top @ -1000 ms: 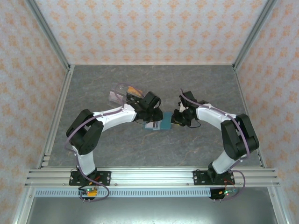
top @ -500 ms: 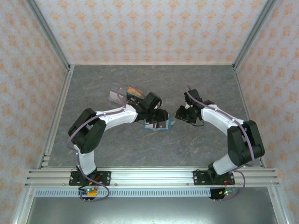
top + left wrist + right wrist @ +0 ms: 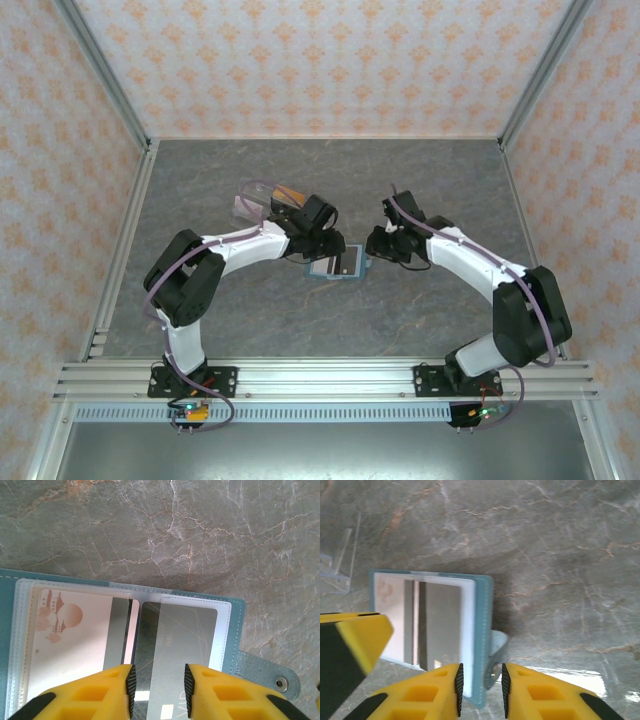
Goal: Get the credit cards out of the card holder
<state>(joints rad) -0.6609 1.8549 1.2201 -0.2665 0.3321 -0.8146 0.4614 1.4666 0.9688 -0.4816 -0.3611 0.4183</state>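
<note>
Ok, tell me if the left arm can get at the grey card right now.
Probably yes. The left gripper hovers over the open card holder, jaws apart above the grey card, with nothing between. The card lies under a clear sleeve, so it must be slid out.

Lit brightly and evenly from overhead, with only faint, soft shadows on the table (image 3: 420, 180) beneath both arms. Seen from the right wrist: white glare on the tabletop just right of the right gripper (image 3: 480, 689), a dark, soft shadow ahead of its right fingertip beside the card holder (image 3: 482, 630), and a blurred yellow-black shape at its left. Seen from the left wrist: sharp ahead of the left gripper (image 3: 158, 690), softer on the near yellow fingers (image 3: 110, 690). Dull sheen on the grey card (image 3: 185, 645) ahead of the fingertips, with a small bright glint low in the gap.
</note>
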